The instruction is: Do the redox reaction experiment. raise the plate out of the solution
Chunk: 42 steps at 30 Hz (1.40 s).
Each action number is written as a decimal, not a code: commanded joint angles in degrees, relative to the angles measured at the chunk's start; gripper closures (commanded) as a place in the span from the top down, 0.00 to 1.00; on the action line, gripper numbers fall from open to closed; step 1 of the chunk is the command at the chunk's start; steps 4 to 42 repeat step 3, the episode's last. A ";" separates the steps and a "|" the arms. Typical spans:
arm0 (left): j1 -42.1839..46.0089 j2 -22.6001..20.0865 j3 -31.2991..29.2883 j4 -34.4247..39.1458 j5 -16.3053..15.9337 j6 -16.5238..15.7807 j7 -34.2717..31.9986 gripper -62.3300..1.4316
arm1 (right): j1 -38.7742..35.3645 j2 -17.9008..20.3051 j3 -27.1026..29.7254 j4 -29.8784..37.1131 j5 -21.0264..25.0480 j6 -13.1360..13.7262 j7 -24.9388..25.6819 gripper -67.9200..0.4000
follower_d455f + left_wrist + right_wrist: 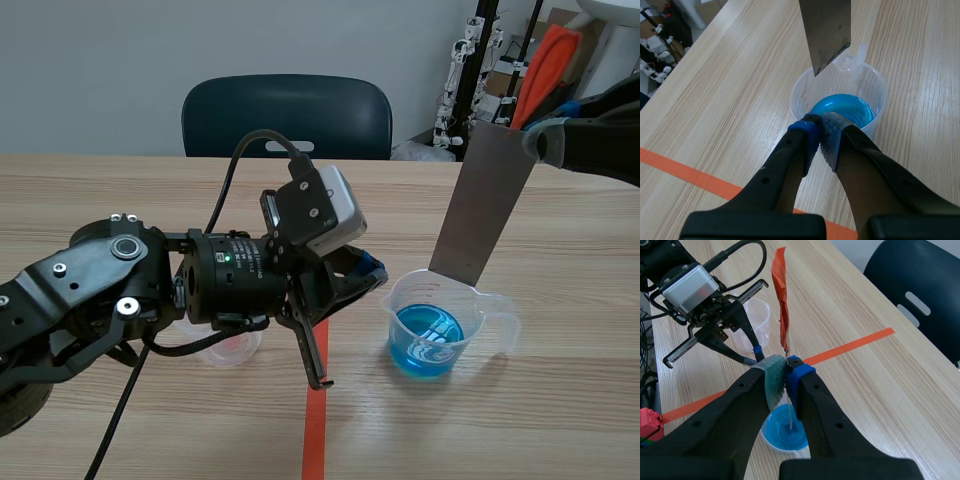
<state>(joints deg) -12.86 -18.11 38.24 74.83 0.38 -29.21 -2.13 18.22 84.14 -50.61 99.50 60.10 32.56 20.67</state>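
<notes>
A grey metal plate (485,200) hangs tilted over a clear beaker (500,318) of blue solution (428,340). My right gripper (532,140) is shut on the plate's upper end. Seen from the left wrist, the plate's lower corner (826,45) is above the rim, clear of the blue solution (842,107). The right wrist view has the plate edge-on as a thin line (790,415) between the right gripper's fingers (785,367), with an orange-red strip (781,300) rising beside them. My left gripper (821,131) is shut on nothing, its tips by the beaker's near wall (800,95).
A second, empty clear beaker (232,347) stands under the left arm. An orange tape line (316,430) runs across the table. A dark chair (287,115) stands behind the far edge. A red block (647,421) lies at the table's near edge.
</notes>
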 commanded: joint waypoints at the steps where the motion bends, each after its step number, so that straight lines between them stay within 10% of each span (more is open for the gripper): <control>1: -0.17 0.44 -0.22 0.87 -0.76 0.09 -0.83 0.06 | 0.96 0.31 0.83 0.31 1.03 0.00 1.09 0.02; 42: -0.15 0.44 -0.22 0.87 -0.76 0.09 -0.83 0.06 | 0.96 0.31 0.83 0.31 1.03 0.00 1.09 0.02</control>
